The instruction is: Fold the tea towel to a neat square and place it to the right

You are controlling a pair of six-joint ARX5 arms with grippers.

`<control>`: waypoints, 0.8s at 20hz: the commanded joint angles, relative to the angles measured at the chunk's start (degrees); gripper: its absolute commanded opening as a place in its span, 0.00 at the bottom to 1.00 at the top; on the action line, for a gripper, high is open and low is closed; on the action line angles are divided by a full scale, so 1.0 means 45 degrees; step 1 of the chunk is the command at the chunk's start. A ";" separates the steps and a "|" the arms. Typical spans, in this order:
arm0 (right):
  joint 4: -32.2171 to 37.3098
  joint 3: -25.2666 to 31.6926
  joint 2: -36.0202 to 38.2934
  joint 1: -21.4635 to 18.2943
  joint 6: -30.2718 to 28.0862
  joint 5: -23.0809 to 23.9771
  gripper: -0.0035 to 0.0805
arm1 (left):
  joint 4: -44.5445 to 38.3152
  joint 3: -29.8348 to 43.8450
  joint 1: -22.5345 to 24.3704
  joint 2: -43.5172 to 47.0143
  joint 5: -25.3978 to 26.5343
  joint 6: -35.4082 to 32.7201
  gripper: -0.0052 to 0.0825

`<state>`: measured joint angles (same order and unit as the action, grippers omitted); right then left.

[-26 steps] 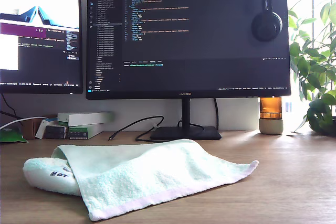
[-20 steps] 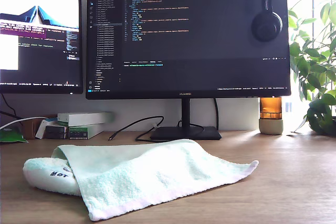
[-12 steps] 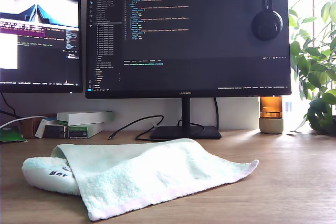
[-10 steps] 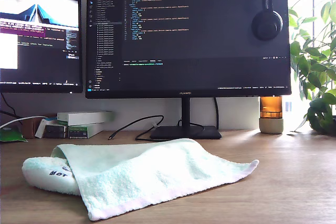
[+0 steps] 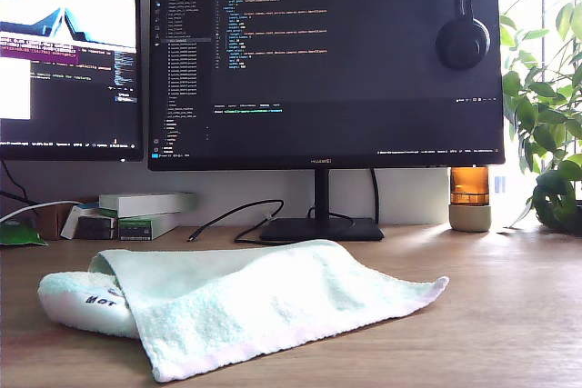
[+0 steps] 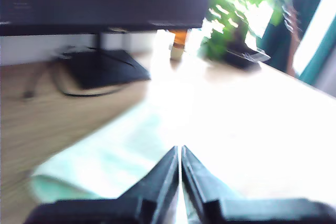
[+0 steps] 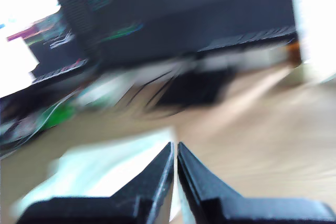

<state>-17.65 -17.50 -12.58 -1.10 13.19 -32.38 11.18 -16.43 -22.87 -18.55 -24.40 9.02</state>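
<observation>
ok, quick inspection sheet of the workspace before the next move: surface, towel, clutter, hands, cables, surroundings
Surface: wooden desk, strong glare toward the exterior view's right.
Job's things: tea towel lies loosely folded, not square; one end rolled under at the exterior view's left, printed lettering showing there.
Clutter: stacked boxes and an amber jar behind the towel.
Hands: my first gripper and my second gripper both look shut and empty, above the towel; neither shows in the exterior view.
Cables: black cable loops beside the monitor stand.
Surroundings: two monitors, headphones hung on one, potted plant.
</observation>
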 commanded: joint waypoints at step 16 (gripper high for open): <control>-0.1035 -0.3089 -0.9311 0.3619 -1.3663 0.1297 0.03 | 0.5819 -0.5192 -0.5765 -0.9855 0.3274 -1.5562 0.05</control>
<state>-22.79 -31.07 -53.54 14.76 -47.11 -26.87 37.69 -40.29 -47.94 -62.43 -9.39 -59.86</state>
